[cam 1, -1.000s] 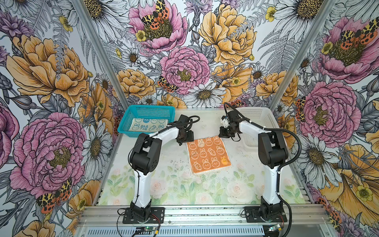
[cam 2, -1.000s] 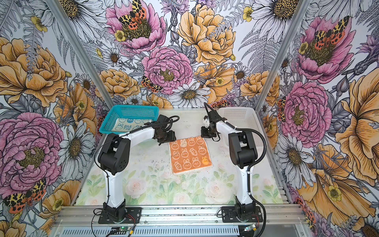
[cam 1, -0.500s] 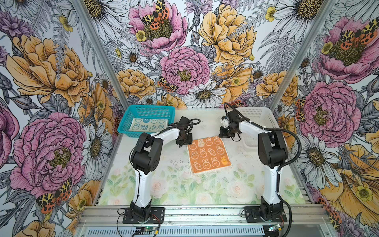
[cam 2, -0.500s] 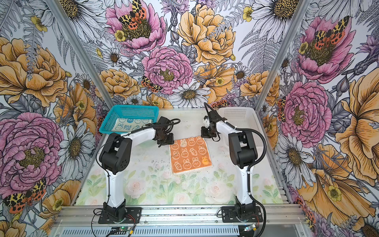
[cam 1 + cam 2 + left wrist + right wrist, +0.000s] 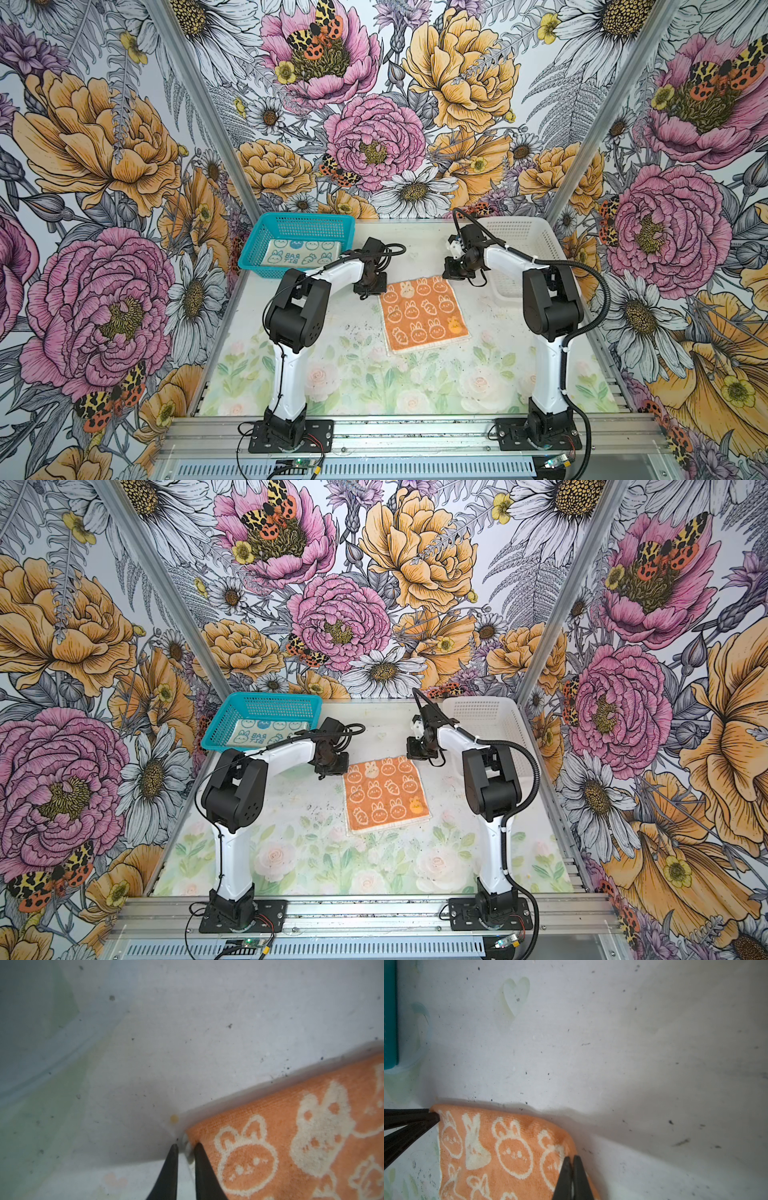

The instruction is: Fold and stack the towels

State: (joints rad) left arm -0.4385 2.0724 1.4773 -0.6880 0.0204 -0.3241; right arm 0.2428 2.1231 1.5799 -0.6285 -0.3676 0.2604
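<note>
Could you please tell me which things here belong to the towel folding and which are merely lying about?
Part of the job:
- orange bunny towel, spread flat, its far corners pinched by the left gripper and right gripper
- cream bunny towel, inside the teal mesh basket
- teal mesh basket

Just lying about:
- white mesh basket

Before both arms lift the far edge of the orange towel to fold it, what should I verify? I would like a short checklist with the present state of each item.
1. Left end effector pinches the towel's far left corner: ok, the hem sits between its fingertips.
2. Right end effector pinches the far right corner: ok.
3. Orange towel lies flat and unfolded: ok.
4. Table in front of the towel is free for the fold: ok.
5. Each grip is deep enough to hold: cannot tell.
6. Cream towel lies in the teal basket, out of the path: ok.
</note>
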